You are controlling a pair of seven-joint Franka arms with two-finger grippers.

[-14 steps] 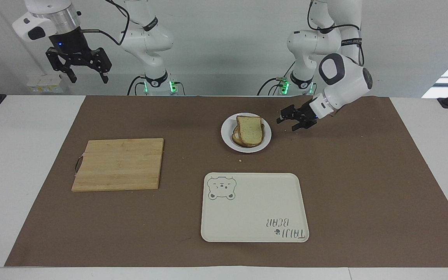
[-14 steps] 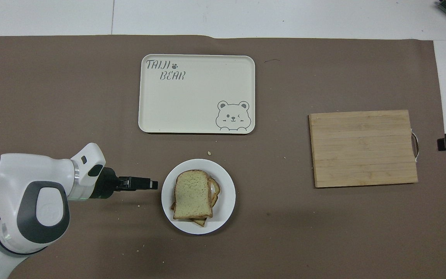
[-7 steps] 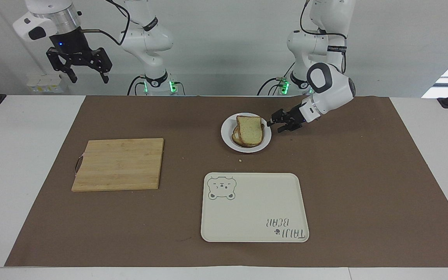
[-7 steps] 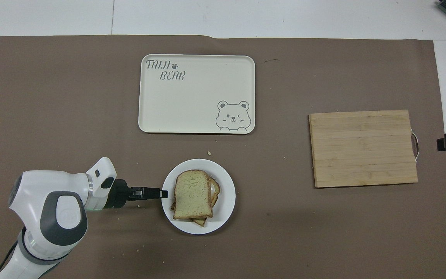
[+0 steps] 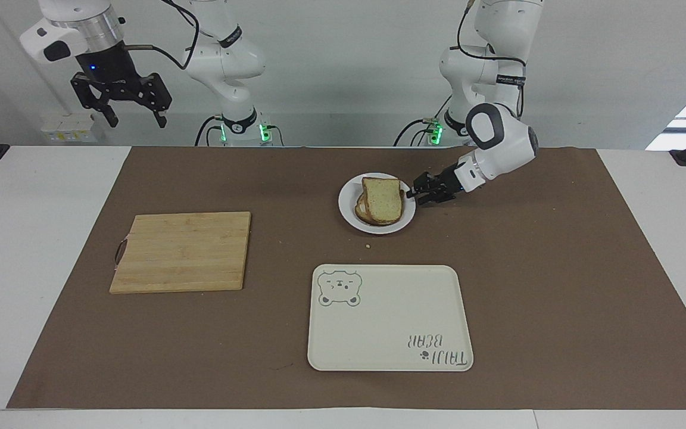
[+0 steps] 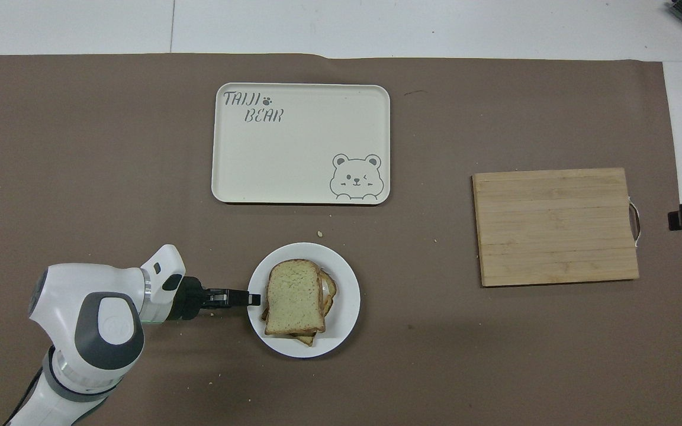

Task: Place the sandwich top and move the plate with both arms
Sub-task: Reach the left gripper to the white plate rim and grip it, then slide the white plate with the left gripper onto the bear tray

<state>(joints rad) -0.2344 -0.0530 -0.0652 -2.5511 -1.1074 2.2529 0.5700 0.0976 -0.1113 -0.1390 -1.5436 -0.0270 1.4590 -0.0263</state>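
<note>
Facing view: you have the plate (image 5: 349, 215) on the brown mat (image 5: 557, 268), nearer the robots than the cream tray (image 5: 387, 325) and toward the left arm's end of the tabletop (image 5: 39, 238) compared with the wooden cutting board (image 5: 182, 251). The sandwich top (image 5: 382, 199) lies flat on the stack of bread on that plate, rounded end away from the robots. The left gripper (image 5: 412, 194) is low, its tips at the plate's rim on the side toward the left arm's base; the jaws straddle the rim, but you cannot tell from here whether they have clamped it. The right gripper (image 5: 133, 121) hangs high over the robots' edge of the tabletop at the right arm's end, well apart from everything, jaws spread wide and holding nothing; that arm waits. Overhead view: the left gripper (image 6: 253, 299) comes in level from the arm's wrist, its tips overlapping the rim of the plate (image 6: 347, 284), just short of the sandwich top (image 6: 293, 296). A second slice shows from under the top one. The tray (image 6: 299, 154) lies farther from the robots than the plate, and the cutting board (image 6: 554, 226) lies toward the right arm's end. A few crumbs (image 6: 319, 234) dot the mat (image 6: 80, 148) between plate and tray.
</note>
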